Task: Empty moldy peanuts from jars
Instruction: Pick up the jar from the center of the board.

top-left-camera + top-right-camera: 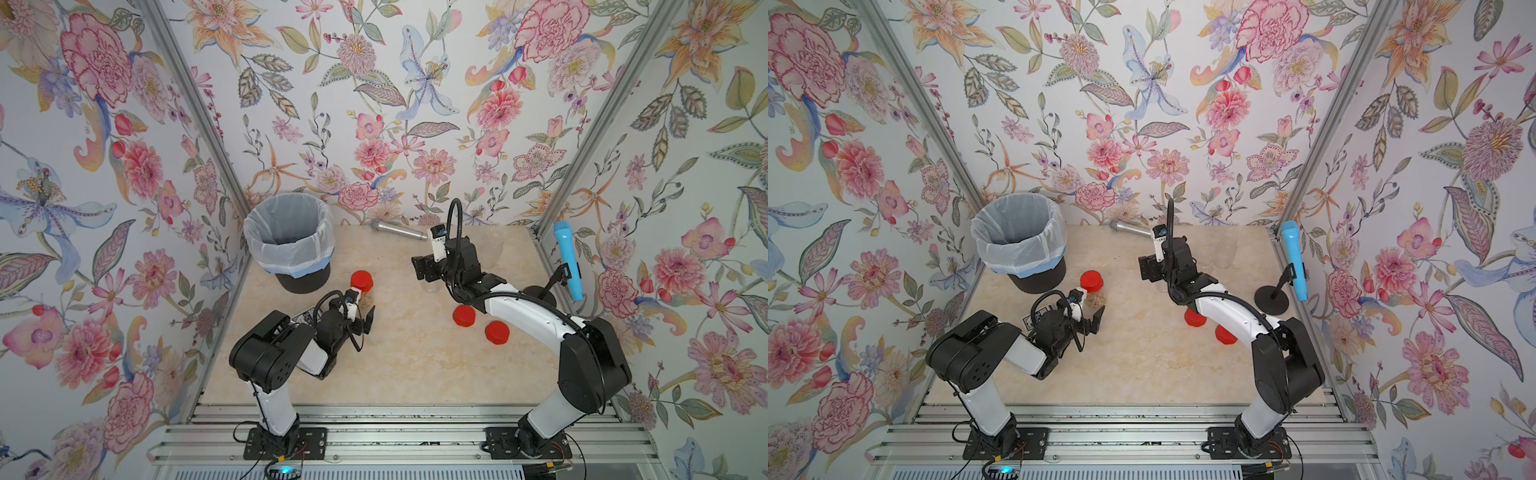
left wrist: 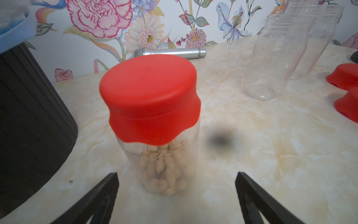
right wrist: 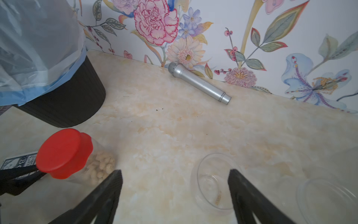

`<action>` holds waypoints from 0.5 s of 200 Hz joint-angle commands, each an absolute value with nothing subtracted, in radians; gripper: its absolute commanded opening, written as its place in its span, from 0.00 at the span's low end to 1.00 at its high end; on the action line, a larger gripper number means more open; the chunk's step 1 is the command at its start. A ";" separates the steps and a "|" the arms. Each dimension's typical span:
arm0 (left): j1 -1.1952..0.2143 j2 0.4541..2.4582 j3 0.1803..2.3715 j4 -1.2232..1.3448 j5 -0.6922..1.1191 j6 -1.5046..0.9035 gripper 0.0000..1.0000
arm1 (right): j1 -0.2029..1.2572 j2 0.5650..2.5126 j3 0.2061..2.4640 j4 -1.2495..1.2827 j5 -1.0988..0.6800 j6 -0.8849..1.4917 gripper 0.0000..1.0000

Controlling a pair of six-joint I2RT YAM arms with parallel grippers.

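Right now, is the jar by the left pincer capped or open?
Capped. The red lid sits fully over the neck of the upright jar, and peanuts show inside through the clear wall.

Marbled beige table point(image 1: 415, 365) with a bin, jars, lids and microphone gear on it.

A black bin point(image 1: 303, 283) with a white liner stands at the far left. Just near of it stands a capped jar point(image 1: 367, 300) of peanuts point(image 2: 160, 164). A silver microphone point(image 1: 399, 230) lies along the far edge. Lidless clear jars point(image 2: 277, 58) stand right of centre, and two loose red lids point(image 1: 464, 316) lie nearer. A round black stand base point(image 1: 1271, 300) sits at the right edge. A printed dark-blue card pack point(image 3: 17, 162) lies at the left.
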State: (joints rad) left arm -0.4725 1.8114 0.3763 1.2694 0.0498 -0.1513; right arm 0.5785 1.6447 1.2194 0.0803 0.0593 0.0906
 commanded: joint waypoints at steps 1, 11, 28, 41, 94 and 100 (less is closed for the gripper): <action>-0.485 1.841 0.398 1.345 0.046 -0.191 0.97 | 0.597 1.683 1.288 0.074 0.012 0.054 0.87; -0.485 1.851 0.401 1.353 0.035 -0.192 0.97 | 0.603 1.696 1.302 0.075 0.003 0.046 0.86; -0.486 1.865 0.408 1.367 0.028 -0.187 0.96 | 0.606 1.708 1.318 0.074 0.000 0.047 0.86; -0.486 1.880 0.421 1.366 0.025 -0.187 0.95 | 0.606 1.711 1.320 0.079 -0.001 0.047 0.86; -0.485 1.940 0.442 1.409 0.014 -0.202 0.92 | 0.594 1.697 1.309 0.079 -0.008 0.038 0.86; -0.485 1.943 0.441 1.414 0.011 -0.203 0.91 | 0.592 1.695 1.307 0.080 -0.009 0.036 0.86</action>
State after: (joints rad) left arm -0.4774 1.9156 0.4248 1.3373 0.0387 -0.1726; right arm 0.6014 1.7020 1.2949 0.0734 0.0067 0.0563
